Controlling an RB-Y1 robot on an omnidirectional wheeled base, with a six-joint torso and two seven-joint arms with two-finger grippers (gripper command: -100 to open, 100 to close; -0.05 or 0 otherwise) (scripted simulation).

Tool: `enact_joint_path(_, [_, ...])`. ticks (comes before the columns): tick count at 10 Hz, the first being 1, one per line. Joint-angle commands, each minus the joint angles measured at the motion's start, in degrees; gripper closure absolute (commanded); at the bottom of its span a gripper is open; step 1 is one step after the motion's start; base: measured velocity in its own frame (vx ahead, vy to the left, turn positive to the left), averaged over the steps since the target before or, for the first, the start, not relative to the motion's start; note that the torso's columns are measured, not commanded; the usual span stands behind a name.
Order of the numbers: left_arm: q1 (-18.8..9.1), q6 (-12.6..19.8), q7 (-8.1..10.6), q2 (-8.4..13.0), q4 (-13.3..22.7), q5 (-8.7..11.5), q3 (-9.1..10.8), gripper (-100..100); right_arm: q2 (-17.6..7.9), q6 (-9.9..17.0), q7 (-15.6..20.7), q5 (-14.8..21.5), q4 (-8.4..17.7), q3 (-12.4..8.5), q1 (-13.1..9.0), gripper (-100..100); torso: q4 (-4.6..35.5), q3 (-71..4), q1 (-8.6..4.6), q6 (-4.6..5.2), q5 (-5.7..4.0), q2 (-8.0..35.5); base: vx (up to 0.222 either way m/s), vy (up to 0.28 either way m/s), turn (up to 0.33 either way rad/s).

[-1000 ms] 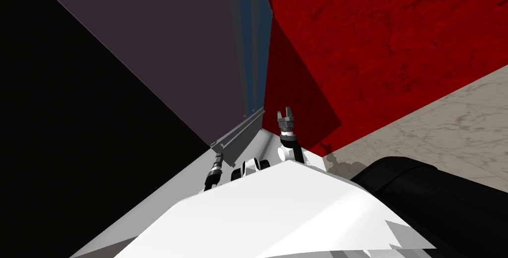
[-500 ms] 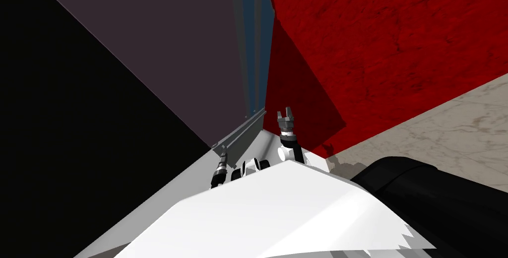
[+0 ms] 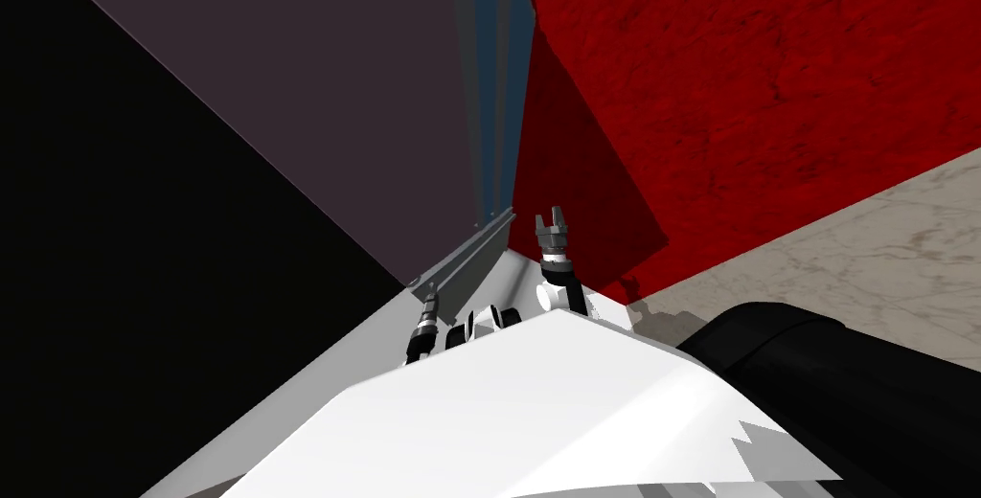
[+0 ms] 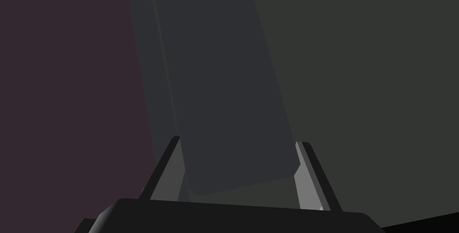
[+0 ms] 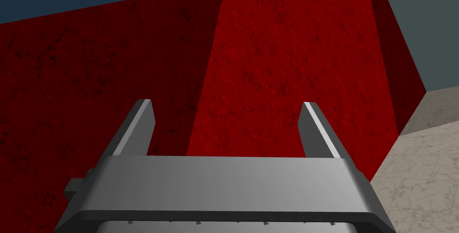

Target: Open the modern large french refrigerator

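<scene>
The refrigerator's front (image 3: 316, 90) is a broad, dull purple-grey plane close ahead of me. A grey bar handle (image 3: 467, 258) runs along its lower edge. In the left wrist view this handle (image 4: 224, 109) is a dark grey slab that spans the space between the two fingers. My left gripper (image 3: 431, 293) (image 4: 240, 174) is at the handle, with a finger against each of its sides. My right gripper (image 3: 551, 217) (image 5: 228, 127) is raised a little to the right and stands open, holding nothing, facing a red wall.
A dark red wall (image 3: 747, 61) rises just to the right of the refrigerator, with a pale marbled floor (image 3: 862, 253) below it. A black area (image 3: 115, 234) lies to the refrigerator's left. A narrow blue-grey strip (image 3: 493, 71) separates refrigerator and wall.
My left gripper has moved up to the handle and its fingers have come in against it. The right arm has stayed where it was. The head view has shifted slightly.
</scene>
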Motion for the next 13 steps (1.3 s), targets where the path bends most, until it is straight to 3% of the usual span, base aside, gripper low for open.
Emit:
enact_joint_path(1, [-0.8, -0.2, 1.02, 1.1, 1.0, 0.2, 0.39, 100, 0.0, 0.0, 0.0, 0.0, 0.0, 0.0, 0.0, 0, 0.0, -0.1, 0.23, -0.09, 0.00, -0.1, -0.065, -0.074, -0.010])
enact_joint_path(4, [0.2, 1.7, 0.97, 0.6, -0.9, -0.1, 0.08, 100, 0.0, 0.0, 0.0, 0.0, 0.0, 0.0, 0.0, 0, 0.1, -0.2, 0.09, 0.13, 0.04, -0.2, -0.127, -0.125, 0.026])
enact_joint_path(13, [3.3, 1.2, 0.19, -0.8, -2.7, -1.0, -1.26, 100, 0.0, 0.0, 0.0, 0.0, 0.0, 0.0, 0.0, 0, 0.0, -0.2, 0.03, 0.21, 0.11, -0.3, -0.109, -0.104, 0.014])
